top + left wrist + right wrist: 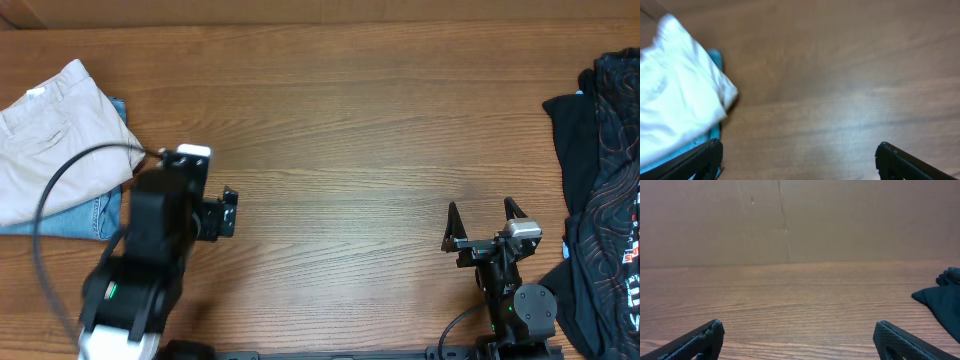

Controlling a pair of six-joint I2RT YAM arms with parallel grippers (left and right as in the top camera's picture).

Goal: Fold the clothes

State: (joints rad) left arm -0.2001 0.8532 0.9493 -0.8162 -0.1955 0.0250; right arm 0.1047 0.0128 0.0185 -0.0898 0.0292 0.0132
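Note:
The clothes, pale beige shorts (55,140), lie folded at the table's far left on top of a blue denim piece (85,215). In the left wrist view the shorts (675,95) fill the left side, with a strip of the denim (716,60) showing along their edge. My left gripper (190,205) hangs just right of that stack, open, with only bare wood between its fingers (797,155). Its left fingertip is close to the denim's edge. My right gripper (482,215) stands open over bare table at the lower right, holding nothing (797,335).
A heap of black patterned clothing (605,180) lies along the right edge; one dark corner (940,302) shows in the right wrist view. A brown cardboard wall (790,220) runs along the table's far side. A black cable (60,185) arcs over the shorts.

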